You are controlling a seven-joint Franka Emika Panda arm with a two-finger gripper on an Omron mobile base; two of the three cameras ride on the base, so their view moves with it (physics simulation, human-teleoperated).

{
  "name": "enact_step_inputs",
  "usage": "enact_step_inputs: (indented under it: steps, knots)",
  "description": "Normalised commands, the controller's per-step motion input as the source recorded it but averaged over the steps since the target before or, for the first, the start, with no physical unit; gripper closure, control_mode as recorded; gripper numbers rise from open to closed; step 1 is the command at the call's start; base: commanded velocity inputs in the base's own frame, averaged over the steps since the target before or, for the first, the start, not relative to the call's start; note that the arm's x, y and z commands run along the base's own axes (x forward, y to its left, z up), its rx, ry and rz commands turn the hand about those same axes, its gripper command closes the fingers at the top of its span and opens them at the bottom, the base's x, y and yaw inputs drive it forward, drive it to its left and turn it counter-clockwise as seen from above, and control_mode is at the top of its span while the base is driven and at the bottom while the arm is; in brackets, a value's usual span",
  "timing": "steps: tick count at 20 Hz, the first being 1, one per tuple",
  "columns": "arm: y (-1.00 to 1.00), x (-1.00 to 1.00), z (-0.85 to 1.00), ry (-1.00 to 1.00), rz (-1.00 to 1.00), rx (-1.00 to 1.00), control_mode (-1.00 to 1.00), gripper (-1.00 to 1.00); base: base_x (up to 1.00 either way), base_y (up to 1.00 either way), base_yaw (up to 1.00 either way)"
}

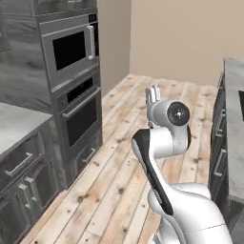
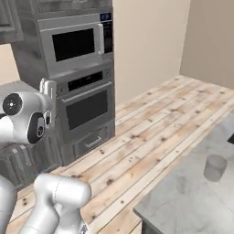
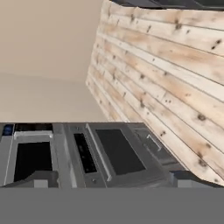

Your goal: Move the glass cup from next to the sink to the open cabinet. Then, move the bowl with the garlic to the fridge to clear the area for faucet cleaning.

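Observation:
The glass cup point(image 2: 215, 167) stands upright on the pale marble counter point(image 2: 183, 201) at the lower right, a small translucent grey tumbler. Just beyond it a black corner of the sink point(image 2: 231, 138) cuts into the counter; the sink point(image 1: 241, 105) also shows as a dark strip at the far right edge. My gripper point(image 1: 152, 93) is raised on the folded arm over the wood floor, well away from the cup and pointing toward the oven wall. The gripper point(image 2: 48, 85) holds nothing. In the hand view my gripper point(image 3: 113, 179) is open, its tips wide apart. Bowl, garlic, fridge and faucet are out of view.
A tall dark grey unit with a built-in microwave point(image 1: 71, 47) and oven point(image 1: 81, 116) stands on the left, with a lower counter and drawers point(image 1: 19, 164) beside it. Open wood floor point(image 1: 119, 157) lies between that wall and the marble counter point(image 1: 233, 119).

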Motion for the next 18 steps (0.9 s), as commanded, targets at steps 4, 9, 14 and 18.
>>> enact_step_inputs:
  steps: [4,9,14,18]
  knots:
    - [0.00,0.00,0.00,0.00,0.00,0.00,1.00,-1.00,0.84,0.04,-0.66]
    - [0.00,0.00,0.00,0.00,0.00,0.00,1.00,-1.00,1.00,0.33,-0.45]
    - [0.00,0.00,0.00,0.00,0.00,0.00,1.00,-1.00,0.77,0.09,-0.56]
    - [0.00,0.00,0.00,0.00,0.00,0.00,1.00,-1.00,0.27,0.00,-0.75]
